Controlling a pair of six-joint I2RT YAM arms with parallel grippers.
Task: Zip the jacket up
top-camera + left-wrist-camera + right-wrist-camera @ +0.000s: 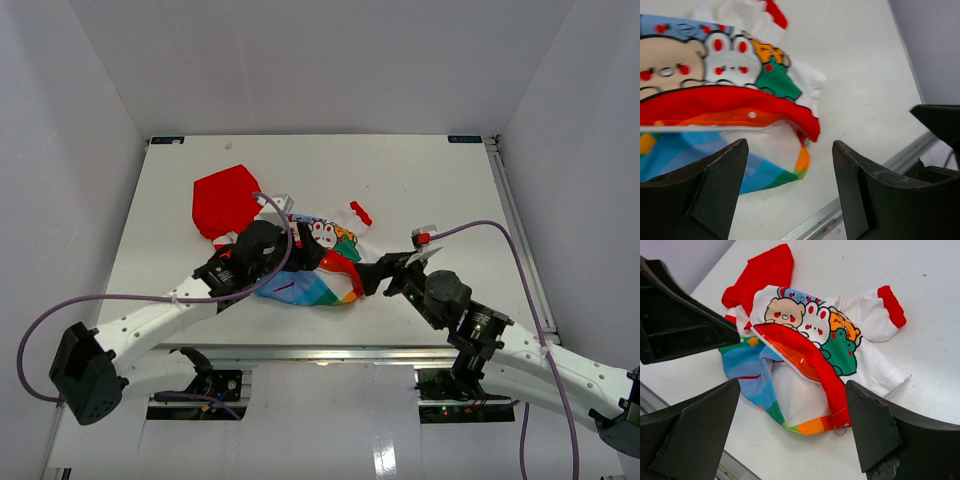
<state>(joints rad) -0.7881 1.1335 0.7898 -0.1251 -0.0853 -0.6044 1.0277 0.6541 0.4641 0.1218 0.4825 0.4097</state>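
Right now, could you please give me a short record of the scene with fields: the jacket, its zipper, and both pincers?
jacket: lies crumpled on the white table, animal print facing up
hood: red, spread toward the far left
zipper: undone, front flap folded open
metal ring: at the hem corner, not gripped
left pincer: open, over the striped hem, holds nothing
right pincer: open, facing the ring, holds nothing
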